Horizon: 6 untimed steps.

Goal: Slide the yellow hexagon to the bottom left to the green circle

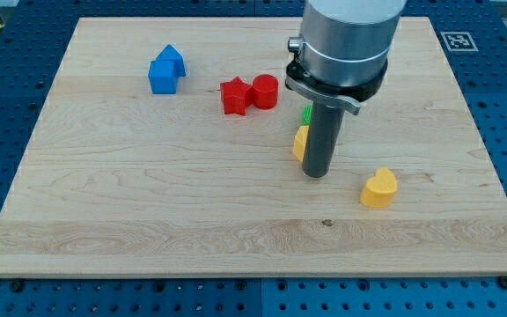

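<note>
The yellow hexagon (299,142) lies near the board's middle, mostly hidden behind my rod; only its left edge shows. Just above it a sliver of the green circle (306,113) shows, the rest hidden behind the rod and the arm's body. My tip (315,174) rests on the board right beside the yellow hexagon, at its lower right, and looks to touch it.
A yellow heart-like block (379,187) lies to the lower right of my tip. A red star (234,96) and a red cylinder (265,91) sit together at upper middle. Two blue blocks (165,70) stand at upper left. The wooden board (104,220) sits on a blue perforated table.
</note>
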### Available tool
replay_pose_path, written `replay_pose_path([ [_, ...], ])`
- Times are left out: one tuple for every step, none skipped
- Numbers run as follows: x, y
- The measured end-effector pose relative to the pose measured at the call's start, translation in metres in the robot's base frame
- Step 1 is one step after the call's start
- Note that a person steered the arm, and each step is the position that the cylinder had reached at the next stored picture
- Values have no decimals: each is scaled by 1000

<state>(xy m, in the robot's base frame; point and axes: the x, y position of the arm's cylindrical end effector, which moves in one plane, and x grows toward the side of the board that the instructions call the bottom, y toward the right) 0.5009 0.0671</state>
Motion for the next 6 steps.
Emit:
replay_pose_path([
  [1,-7],
  [2,-9],
  [2,1],
  [3,19],
  [-8,19],
  [-9,9],
])
